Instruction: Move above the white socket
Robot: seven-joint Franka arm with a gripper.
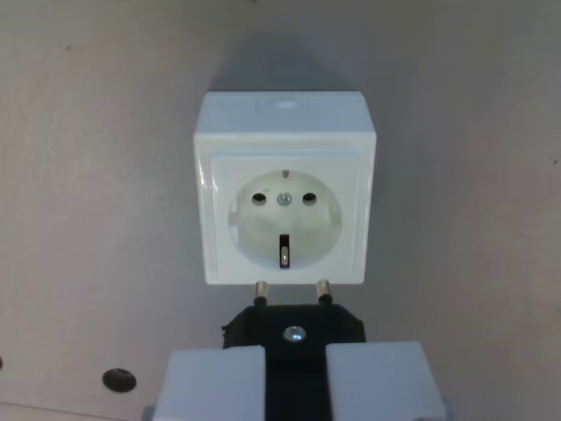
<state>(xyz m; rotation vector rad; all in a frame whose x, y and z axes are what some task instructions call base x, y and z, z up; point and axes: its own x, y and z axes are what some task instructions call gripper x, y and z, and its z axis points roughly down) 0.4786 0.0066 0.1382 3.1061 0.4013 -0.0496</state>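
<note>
A square white plastic socket (285, 206) sits in the middle of the wrist view on a pale grey matte worktop (88, 175). Its front face carries a round recess with two dark pin holes side by side, a small silver screw between them, and a dark earthing clip at the lower edge of the recess.

At the bottom of the picture, the two light grey fingers (215, 383) are clamped on a black plastic plug (294, 338), one finger on each side of its dark body. The plug has a small silver screw on its upper face and two metal pins that point toward the socket. The pin tips lie at the socket's lower edge in this view; whether they touch it cannot be told.

A small dark round hole (119, 379) shows in the worktop toward the wrist view's left, beside the fingers.
</note>
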